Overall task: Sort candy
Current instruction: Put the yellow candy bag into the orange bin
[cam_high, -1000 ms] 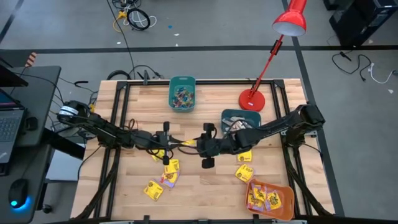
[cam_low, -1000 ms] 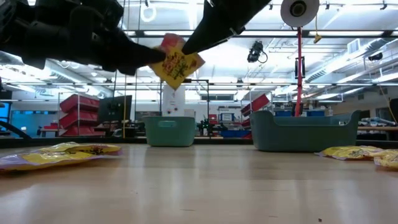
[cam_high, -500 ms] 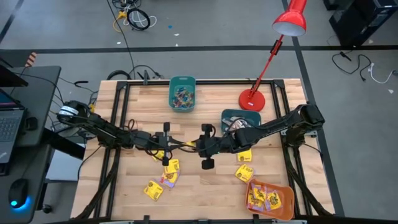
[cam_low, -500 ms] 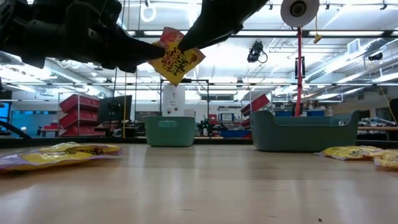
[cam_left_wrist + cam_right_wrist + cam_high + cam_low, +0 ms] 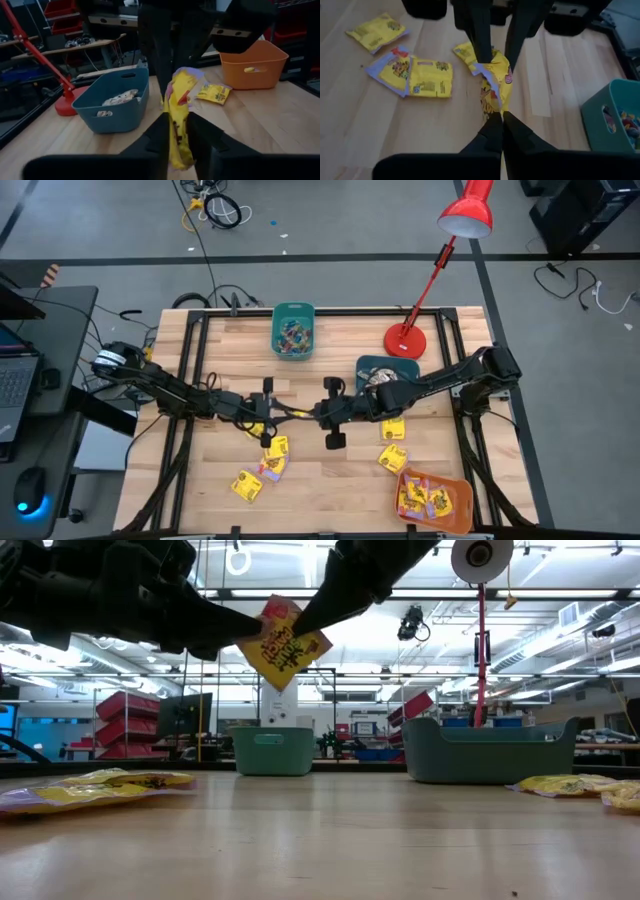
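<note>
**Yellow packet held between two claws, mid-worktop**

Right claw (image 5: pixel 501 117): fingers pressed together, clamped on one edge of a yellow candy packet (image 5: pixel 284 642). Packet hangs in the air above the middle of the worktop (image 5: pixel 330 480), tilted, dark print visible.

Left claw (image 5: pixel 176 131): fingers slightly apart, standing on either side of the same packet's other edge; cannot tell whether they press it. The two claws meet nose to nose over the worktop centre.

Around them: several more yellow packets (image 5: pixel 258 472) lie flat on the wood below and to the left arm's side of the claws; two more (image 5: pixel 392 444) on the right arm's side.

Orange bin (image 5: pixel 434 500) at the near right corner, packets inside. Dark teal bin (image 5: pixel 380 370) just behind the right arm, pale pieces in it. Second teal bin (image 5: pixel 293 330) at the far edge, small coloured sweets inside. Red lamp (image 5: pixel 404 339) base stands beside the dark teal bin.
</note>
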`<state>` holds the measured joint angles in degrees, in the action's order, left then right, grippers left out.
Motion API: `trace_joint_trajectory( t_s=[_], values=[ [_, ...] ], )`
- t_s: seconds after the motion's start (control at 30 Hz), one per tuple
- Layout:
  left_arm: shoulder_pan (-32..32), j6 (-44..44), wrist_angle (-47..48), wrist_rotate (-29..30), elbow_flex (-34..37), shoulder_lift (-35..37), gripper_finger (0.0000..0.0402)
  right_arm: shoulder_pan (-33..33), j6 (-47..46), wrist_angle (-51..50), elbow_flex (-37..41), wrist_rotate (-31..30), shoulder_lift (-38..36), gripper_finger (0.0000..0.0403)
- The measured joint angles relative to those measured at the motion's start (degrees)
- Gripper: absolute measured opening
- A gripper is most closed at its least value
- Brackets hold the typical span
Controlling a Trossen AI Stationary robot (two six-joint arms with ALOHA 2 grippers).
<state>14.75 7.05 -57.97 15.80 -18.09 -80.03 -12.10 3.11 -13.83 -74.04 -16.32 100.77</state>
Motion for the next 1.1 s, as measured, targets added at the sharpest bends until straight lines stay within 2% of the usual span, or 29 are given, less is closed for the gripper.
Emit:
trace_joint_trajectory(
  t_s=[0.13, 0.27, 0.53, 0.67, 0.83, 1.1],
  values=[
    [-0.01, -1.35, 0.67, 1.41, 0.00, 0.00, 0.0111, 1.03, -1.89, -2.12, 0.00, 3.01, -1.01, 0.0000],
    [-0.01, -1.70, 3.65, 2.65, 0.00, -0.02, 0.0137, 1.47, -4.35, -6.83, 0.02, 4.03, -3.73, 0.0000],
    [-0.01, -2.98, 8.87, 3.03, 0.00, 0.00, 0.0147, 1.19, -10.59, -21.98, 0.00, 5.81, -12.22, 0.0000],
    [0.02, -3.22, 8.65, 3.03, 0.00, 0.00, 0.0147, 0.36, -14.23, -30.58, 0.02, 13.86, -17.27, 0.0000],
    [0.02, -2.96, 8.21, 3.03, 0.00, 0.00, 0.0147, -1.36, -23.25, -37.33, 0.00, 23.78, -21.82, 0.0000],
    [0.02, -2.93, 8.16, 3.03, 0.00, 0.00, 0.0147, -6.35, -43.39, -48.45, 0.00, 34.62, -23.45, 0.0000]
  ],
)
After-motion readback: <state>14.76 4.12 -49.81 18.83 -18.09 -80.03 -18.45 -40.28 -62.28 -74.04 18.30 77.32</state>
